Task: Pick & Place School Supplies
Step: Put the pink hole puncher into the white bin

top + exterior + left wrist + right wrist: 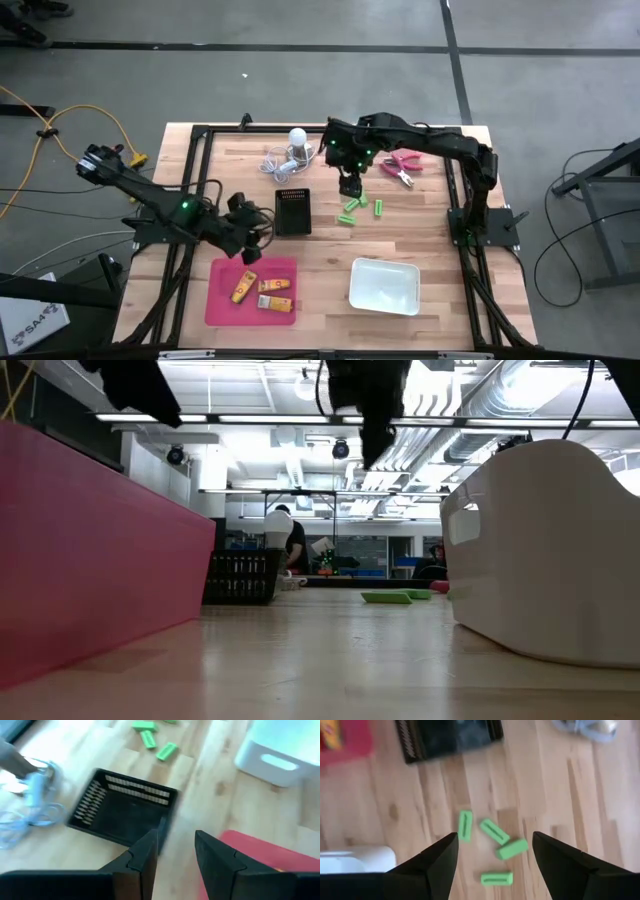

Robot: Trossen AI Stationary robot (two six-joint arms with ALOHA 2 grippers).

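Your counter (440,240) is a pale wooden top framed in black rails, set on a grey floor, with a bright room of ceiling pipes and lights behind it in the low view. Your right gripper (349,187) hangs well above the counter with its jaws spread wide and nothing between them; the right arm reaches in from its base at the counter's right edge, bent back toward the middle with the wrist pointing down. Directly below those open jaws lie the green pieces (493,831): the right wrist view shows four of them scattered close together on the bare wood, none touching the fingers (436,857). Just beside that arm, toward the far right corner, sits the pink-handled tool (403,166). Your left gripper (251,228) is well above the counter with its jaws slightly apart and empty; the left arm stretches in from the left edge, nearly flat. It points past the black ribbed box (124,806), which sits just beyond its fingers (144,856), and the near corner of the pink tray (225,300) lies below them. On that tray rest the three yellow-orange pieces (262,293). The white bin (384,285) stands to the tray's right, and the white bulb (297,138) with its coiled cord lies at the far edge.
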